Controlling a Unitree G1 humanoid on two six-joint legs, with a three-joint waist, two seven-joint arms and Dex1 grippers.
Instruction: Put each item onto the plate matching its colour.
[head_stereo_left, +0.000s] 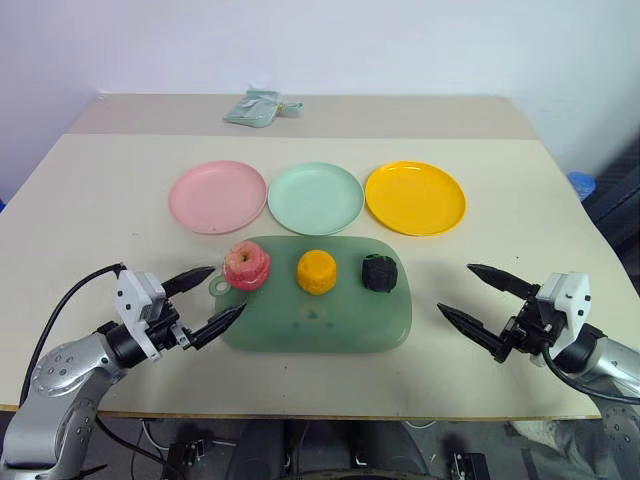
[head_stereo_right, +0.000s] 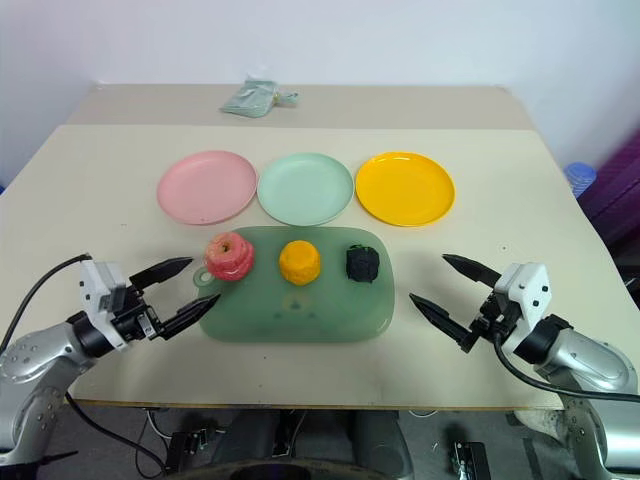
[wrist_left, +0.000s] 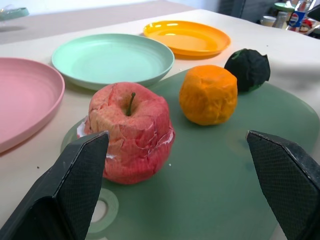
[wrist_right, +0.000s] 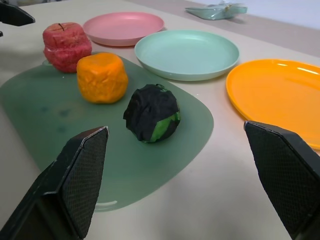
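- The big table (head_stereo_left: 100, 190) is under both my grippers and stretches far ahead of them.
- The green board (head_stereo_left: 330, 320) lies on the table between my two grippers. Its ring tab end is just beside my left gripper.
- The pink plate (head_stereo_left: 217, 196) sits past the board, ahead of my left gripper. Nothing is on it.
- The mint green plate (head_stereo_left: 315, 197) is in the middle of the row, touching the pink plate, ahead of the gap between my grippers. Nothing is on it.
- The yellow-orange plate (head_stereo_left: 415, 197) is ahead of my right gripper. Nothing is on it.
- My left gripper (head_stereo_left: 205, 299) is wide open and holds nothing. It hangs at the near left end of the board.
- My right gripper (head_stereo_left: 480, 299) is wide open too, and holds nothing. It hangs near the right end of the board, not touching it.
- The red-pink apple (head_stereo_left: 246, 265) stands on the board, right in front of my left gripper.
- The orange lump (head_stereo_left: 316, 271) is on the board, midway between my grippers.
- The blackish-green lump (head_stereo_left: 380, 272) is on the board, the closest one to my right gripper.
- A small pale green cloth (head_stereo_left: 258, 107) lies far off at the back of the table.
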